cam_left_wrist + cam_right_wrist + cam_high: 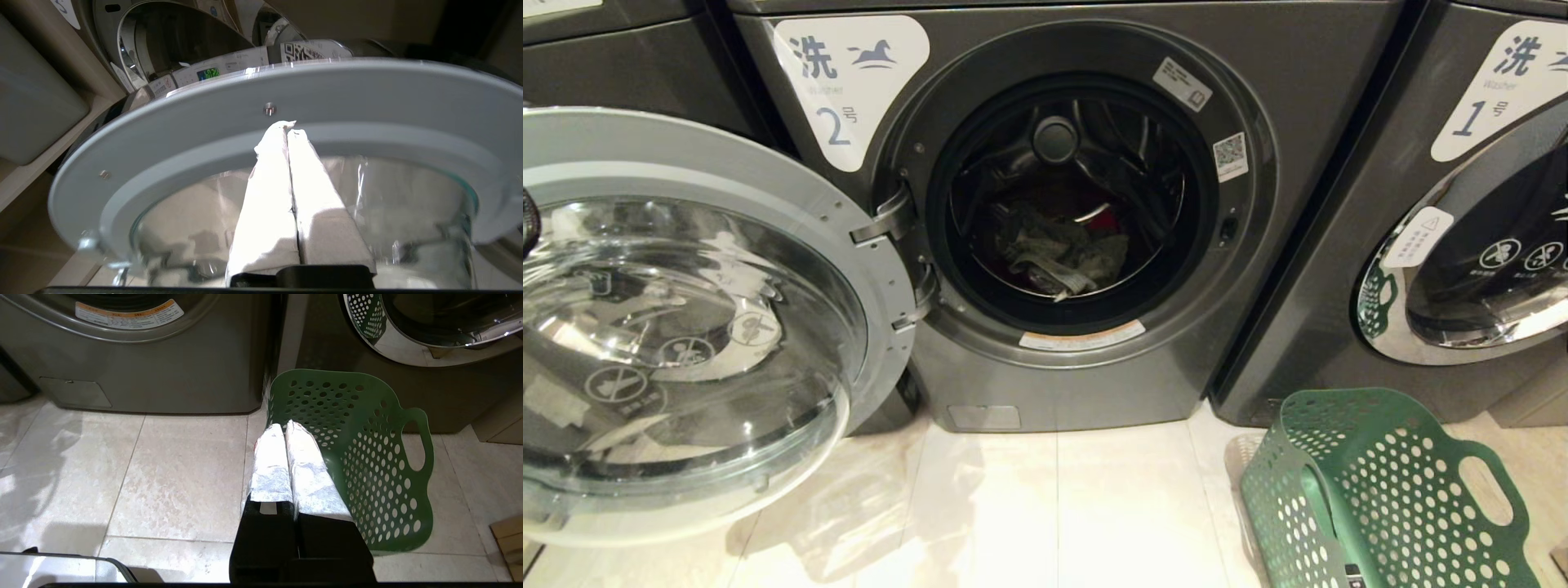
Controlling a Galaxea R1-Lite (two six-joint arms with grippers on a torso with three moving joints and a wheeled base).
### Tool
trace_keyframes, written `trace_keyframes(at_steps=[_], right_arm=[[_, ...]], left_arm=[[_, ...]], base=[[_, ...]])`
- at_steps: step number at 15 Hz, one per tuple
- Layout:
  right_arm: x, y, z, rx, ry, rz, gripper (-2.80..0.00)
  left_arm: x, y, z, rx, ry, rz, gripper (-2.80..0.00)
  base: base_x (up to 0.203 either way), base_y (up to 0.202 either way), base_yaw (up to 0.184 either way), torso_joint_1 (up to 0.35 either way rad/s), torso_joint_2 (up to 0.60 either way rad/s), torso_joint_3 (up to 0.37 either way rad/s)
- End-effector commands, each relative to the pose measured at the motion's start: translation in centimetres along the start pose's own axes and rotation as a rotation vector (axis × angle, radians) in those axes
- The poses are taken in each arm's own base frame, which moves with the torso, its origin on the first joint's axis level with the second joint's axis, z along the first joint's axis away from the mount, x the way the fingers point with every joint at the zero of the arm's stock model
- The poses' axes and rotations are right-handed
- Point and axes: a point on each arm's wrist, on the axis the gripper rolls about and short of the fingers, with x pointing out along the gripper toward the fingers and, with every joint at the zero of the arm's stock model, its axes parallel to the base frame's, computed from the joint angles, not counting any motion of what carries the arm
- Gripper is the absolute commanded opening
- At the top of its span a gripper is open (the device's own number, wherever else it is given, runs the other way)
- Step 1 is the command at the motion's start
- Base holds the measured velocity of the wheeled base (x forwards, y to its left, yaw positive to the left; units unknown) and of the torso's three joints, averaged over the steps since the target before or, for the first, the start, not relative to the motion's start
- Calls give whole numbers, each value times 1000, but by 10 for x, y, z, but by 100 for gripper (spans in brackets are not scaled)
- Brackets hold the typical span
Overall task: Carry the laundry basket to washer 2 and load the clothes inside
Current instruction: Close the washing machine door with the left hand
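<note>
Washer 2 (1094, 384) stands straight ahead with its round door (686, 327) swung wide open to the left. The clothes (1058, 253), grey patterned cloth over a bit of red, lie in the dark drum. The green laundry basket (1380, 490) lies on the floor at the lower right, with no cloth showing in it. My left gripper (288, 126) is shut, its white-wrapped tips against the grey inner ring of the open door (367, 106). My right gripper (284, 426) is shut with nothing in it and hangs over the near edge of the laundry basket (367, 457).
Washer 1 (1421, 245) stands to the right with its door shut, close behind the basket. Pale floor tiles (1054, 514) stretch before washer 2. The open door fills the left side. A machine with a green display (208, 73) shows beyond the door.
</note>
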Motion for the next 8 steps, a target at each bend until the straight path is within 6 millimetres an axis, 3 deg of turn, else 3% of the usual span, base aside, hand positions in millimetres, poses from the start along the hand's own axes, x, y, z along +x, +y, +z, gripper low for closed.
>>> trace_keyframes(at_steps=[1, 5, 8], right_arm=[[0, 0, 0, -1, 0, 1, -280], [0, 0, 0, 1, 2, 0, -280], [0, 0, 0, 2, 2, 0, -280]], left_arm=[[-1, 1, 2, -2, -8, 3, -280], [1, 1, 10, -17, -47, 8, -280], [19, -1, 38, -41, -120, 37, -280]], base=[[-155, 0, 1, -3, -2, 3], [-19, 0, 1, -2, 0, 1], [0, 0, 0, 0, 0, 0]])
